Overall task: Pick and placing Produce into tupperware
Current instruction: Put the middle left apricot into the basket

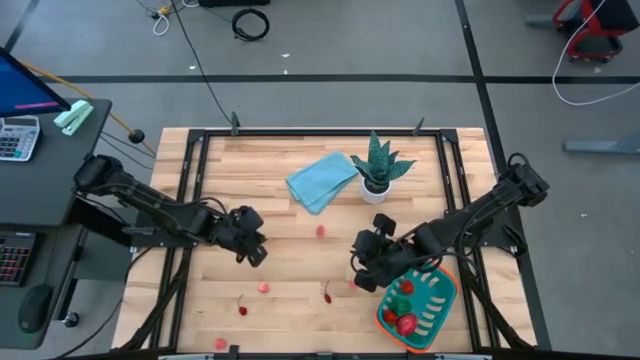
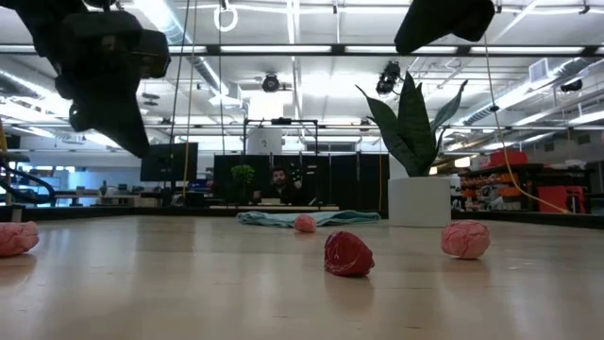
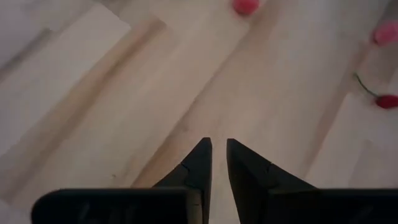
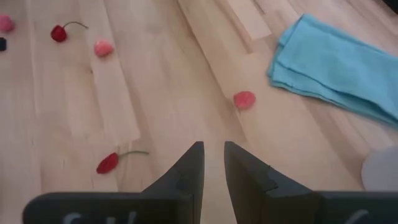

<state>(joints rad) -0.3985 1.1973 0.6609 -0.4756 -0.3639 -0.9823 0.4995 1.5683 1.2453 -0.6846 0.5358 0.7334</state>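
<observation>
The teal tupperware with an orange rim sits near the table's near right corner, holding red pieces and a round green piece. Small red and pink produce bits lie loose on the wood: a pink one mid-table, another pink one, and a stemmed red one that also shows in the right wrist view. My left gripper hovers left of centre, slightly open and empty. My right gripper hovers just left of the tupperware, slightly open and empty.
A folded light blue cloth lies toward the far side. Beside it stands a spiky green plant in a white pot. More produce bits lie near the near edge. Bare wood stretches between the two grippers.
</observation>
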